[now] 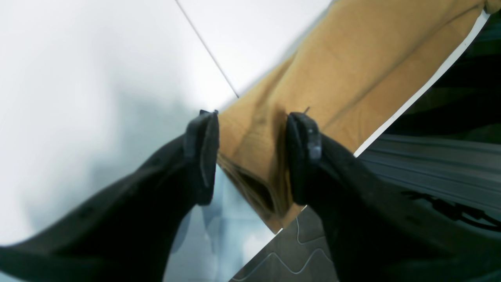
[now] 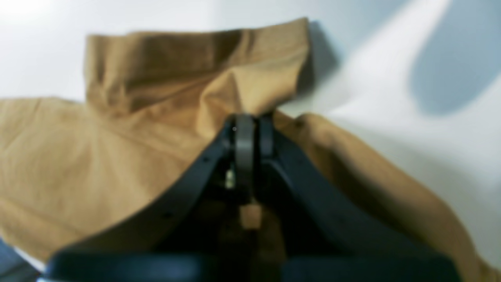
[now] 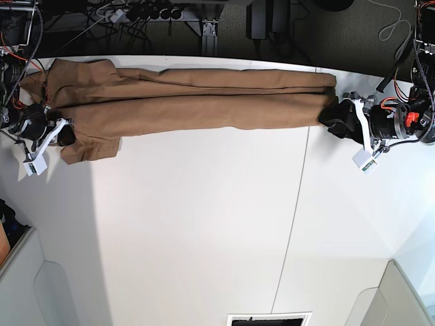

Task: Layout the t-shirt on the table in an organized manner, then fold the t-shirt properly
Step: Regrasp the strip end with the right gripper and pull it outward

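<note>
- Base view: your t-shirt (image 3: 190, 95) lies stretched in a long narrow band along the far edge of the tabletop (image 3: 204, 224), doubled lengthwise, with folds running along it. Most of the white surface nearer the camera is bare.
- Same view: a thin dark seam (image 3: 297, 204) crosses the tabletop from the far edge to the near one, passing just under the band's right-hand end.
- Your left claw (image 3: 332, 114) sits at that right-hand end of the band; your right claw (image 3: 62, 134) sits at the opposite end, where a sleeve flap hangs toward the camera. From here you cannot read how either one stands.
- Left wrist view fills that gap: the left claw (image 1: 252, 156) has its two black fingers (image 1: 201, 152) spread apart, straddling the layered cloth edge (image 1: 254, 184). The far finger touches the fabric; the near one looks apart from it. Released, not pinching.
- This view also shows the shirt end lying right at the tabletop's edge, with dark floor beyond it.
- Right wrist view, blurred: the right claw (image 2: 250, 125) is clenched on a gathered peak of the t-shirt (image 2: 117, 117), with cloth bunching and radiating from the tips.
- Only this view shows a raised, folded hem band behind the pinch.
</note>
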`<state>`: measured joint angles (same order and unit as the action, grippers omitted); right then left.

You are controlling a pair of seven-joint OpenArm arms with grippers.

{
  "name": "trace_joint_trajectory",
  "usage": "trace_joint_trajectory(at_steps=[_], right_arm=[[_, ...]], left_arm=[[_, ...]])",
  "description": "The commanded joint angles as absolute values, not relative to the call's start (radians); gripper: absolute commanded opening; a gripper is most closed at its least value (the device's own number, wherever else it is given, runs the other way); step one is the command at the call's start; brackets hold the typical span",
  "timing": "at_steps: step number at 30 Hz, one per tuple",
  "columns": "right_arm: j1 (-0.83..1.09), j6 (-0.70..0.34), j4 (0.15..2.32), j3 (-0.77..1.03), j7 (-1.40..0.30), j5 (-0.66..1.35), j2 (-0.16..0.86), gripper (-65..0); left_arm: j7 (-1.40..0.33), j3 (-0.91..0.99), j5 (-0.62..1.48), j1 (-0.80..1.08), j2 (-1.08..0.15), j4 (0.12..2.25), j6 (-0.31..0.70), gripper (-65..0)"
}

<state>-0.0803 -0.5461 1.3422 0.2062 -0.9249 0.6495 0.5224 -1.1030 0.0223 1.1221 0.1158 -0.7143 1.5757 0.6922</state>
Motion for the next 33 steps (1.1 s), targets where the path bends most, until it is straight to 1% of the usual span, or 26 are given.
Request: trace_joint_trajectory(at_steps=[1,10,16,21,27,28,29,30,31,33], right_arm=[[-0.089,-0.547,1.378,0.226,-0.932,0.667,0.541,-65.0],[0.078,-0.558,1.640,0.414,-1.018,0.775,0.543,-65.0],[0.227,-0.570,1.746,0.510,-1.049,0.845,0.548,-65.0],[0.334,-0.574,1.827,0.542,-1.048,0.858,0.548,-65.0],[0.381,-0.574,1.837,0.541,-1.050,0.857,0.544,-65.0],[0.380,-0.574,1.836,0.541,-1.052,0.856,0.541,-57.0],[0.380,-0.574,1.836,0.541,-1.052,0.857,0.539,-45.6],[0.380,-0.573,1.836,0.541,-1.051,0.857,0.539,-37.2],[0.377,-0.573,1.837,0.541,-1.051,0.857,0.540,-33.3],[0.368,-0.573,1.837,0.542,-1.049,0.857,0.540,-33.3]], left_arm=[[-1.088,0.032,1.139,0.101,-0.734,1.590,0.698,-34.5],[-1.073,0.032,1.102,0.103,-0.734,1.588,0.698,-34.5],[-1.074,0.032,1.101,0.103,-0.727,1.588,0.698,-34.5],[-1.074,0.032,1.079,0.103,-0.725,1.588,0.698,-34.5],[-1.074,0.032,1.080,0.103,-0.725,1.588,0.698,-34.5],[-1.074,0.032,1.080,0.103,-0.725,1.588,0.698,-34.5],[-1.074,0.032,1.080,0.103,-0.725,1.588,0.698,-34.5],[-1.074,0.032,1.080,0.103,-0.725,1.588,0.698,-34.4],[-1.074,0.032,1.080,0.103,-0.725,1.588,0.698,-34.5],[-1.073,0.032,1.080,0.102,-0.725,1.588,0.698,-34.5]])
